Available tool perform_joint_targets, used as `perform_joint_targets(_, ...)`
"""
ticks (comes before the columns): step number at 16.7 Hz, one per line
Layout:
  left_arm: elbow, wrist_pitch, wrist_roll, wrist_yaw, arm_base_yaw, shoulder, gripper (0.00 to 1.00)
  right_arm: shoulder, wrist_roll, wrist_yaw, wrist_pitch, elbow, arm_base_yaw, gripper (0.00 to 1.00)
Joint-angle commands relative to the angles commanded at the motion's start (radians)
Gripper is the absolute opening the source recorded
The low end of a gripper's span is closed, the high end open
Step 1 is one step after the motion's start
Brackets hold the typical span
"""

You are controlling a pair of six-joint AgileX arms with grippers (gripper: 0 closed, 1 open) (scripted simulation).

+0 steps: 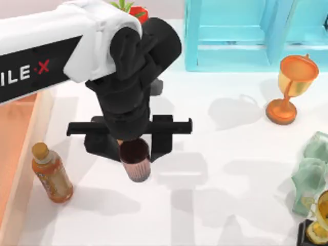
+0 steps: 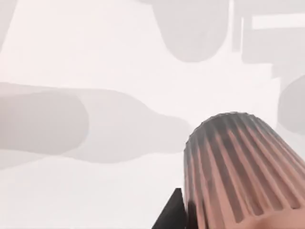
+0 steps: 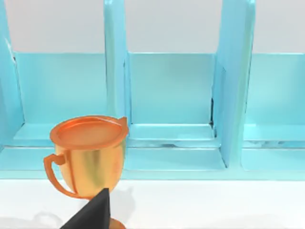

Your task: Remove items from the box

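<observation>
Left gripper (image 1: 134, 146) clasps ribbed dark red-brown round cup (image 1: 135, 160) above white table (image 1: 215, 205)

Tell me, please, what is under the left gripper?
Under the left gripper is the dark red-brown ribbed cup, its open mouth facing up, over bare white table. The gripper body covers the cup's far rim, so the fingers' contact cannot be seen.

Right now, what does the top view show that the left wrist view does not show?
Top view alone: the left gripper over the table, the box at the left edge, a bottle, the orange goblet and the blue crate. Left wrist view alone: the cup's ribbed side wall up close. Both: the dark cup held above the white table.
</observation>
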Motion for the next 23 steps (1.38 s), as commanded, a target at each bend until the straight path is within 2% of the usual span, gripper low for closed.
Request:
perform_joint_targets(2,-0.071,0.028,-0.104,-0.018,-0.081,-0.014,0.0,0.0,0.0,0.0,0.0,0.0,0.0,1.0)
perform_joint_targets(5,-0.135,0.046,-0.18,-0.039,-0.135,-0.024,0.0,0.0,0.0,0.0,0.0,0.0,0.0,1.0)
perform_joint_targets(10,-0.141,0.049,-0.182,-0.038,-0.134,-0.017,0.0,0.0,0.0,0.0,0.0,0.0,0.0,1.0)
perform_joint_targets(17,-0.256,0.216,-0.183,-0.04,-0.137,0.026,0.0,0.0,0.0,0.0,0.0,0.0,0.0,1.0)
perform_joint_targets(21,-0.261,0.222,-0.183,-0.04,-0.138,0.028,0.0,0.0,0.0,0.0,0.0,0.0,0.0,1.0)
perform_joint_targets(23,-0.261,0.222,-0.183,-0.04,-0.138,0.028,0.15,0.0,0.0,0.0,0.0,0.0,0.0,1.0)
